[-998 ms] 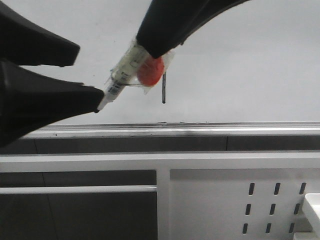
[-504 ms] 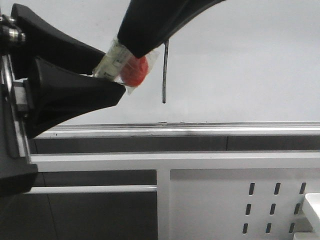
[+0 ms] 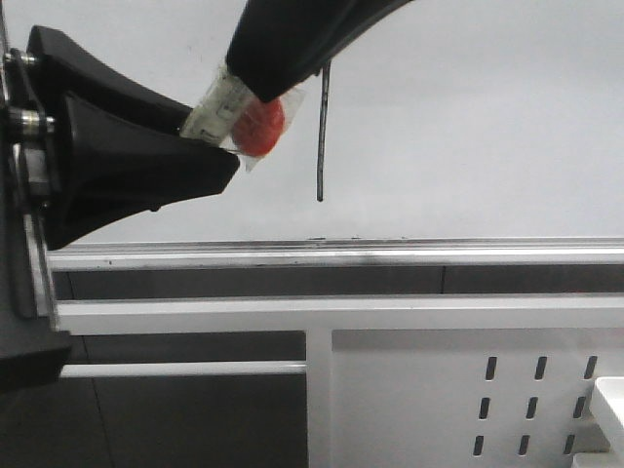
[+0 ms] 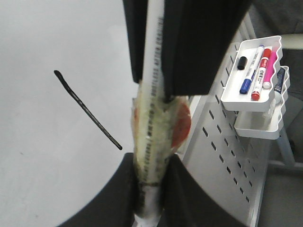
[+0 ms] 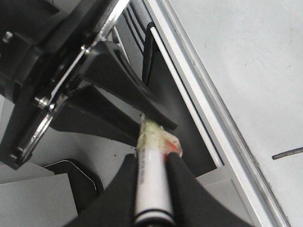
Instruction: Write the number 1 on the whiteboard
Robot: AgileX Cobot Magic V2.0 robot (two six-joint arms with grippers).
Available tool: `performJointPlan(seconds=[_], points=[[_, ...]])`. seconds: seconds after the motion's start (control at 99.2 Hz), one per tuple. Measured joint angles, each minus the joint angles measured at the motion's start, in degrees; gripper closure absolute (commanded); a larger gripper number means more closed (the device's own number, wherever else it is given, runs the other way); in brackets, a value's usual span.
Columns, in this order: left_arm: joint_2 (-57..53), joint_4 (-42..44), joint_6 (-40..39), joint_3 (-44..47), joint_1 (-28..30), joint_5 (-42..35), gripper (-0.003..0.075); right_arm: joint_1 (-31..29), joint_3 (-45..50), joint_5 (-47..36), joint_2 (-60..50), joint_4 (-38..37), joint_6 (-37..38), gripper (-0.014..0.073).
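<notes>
Thin dark grey-black number 1 (image 3: 321,136), nearly vertical and slightly curved, drawn on the whiteboard (image 3: 487,117); top end hidden behind a black arm, lower end stopping above the silver rail. Board pale grey-white, smooth, upright, filling the far scene

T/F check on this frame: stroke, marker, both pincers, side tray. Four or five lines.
1. A dark stroke is on the whiteboard. True.
2. The marker lies on the board's rail. False: it is held up in front of the board.
3. Both the left pincer and the right pincer are on the marker. True.
4. The tray is empty. False: it holds several markers.
5. The stroke is red. False: dark grey-black.
</notes>
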Motion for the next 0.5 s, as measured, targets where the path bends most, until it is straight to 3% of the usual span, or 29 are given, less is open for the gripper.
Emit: performJointPlan(seconds=[0.141, 0.212, 0.383, 0.504], points=[[0.0, -0.6, 0.1, 0.0, 0.0, 0.0, 0.0740, 0.0, 0.0, 0.1, 0.0, 0.0, 0.0, 0.0641], [0.0, -1.2, 0.2, 0.0, -0.2, 0.0, 0.0740, 0.0, 0.0, 0.1, 0.1, 0.0, 0.0, 0.0560], [0.0, -4.5, 0.2, 0.0, -0.3, -0.1, 0.0740, 0.0, 0.0, -0.3, 0.1, -0.2, 0.0, 0.0259], [0.0, -11.7, 0.0, 0.4, -0.3, -0.5, 0.0740, 0.0, 0.0, 0.4, 0.0, -0.4, 0.0, 0.0215]])
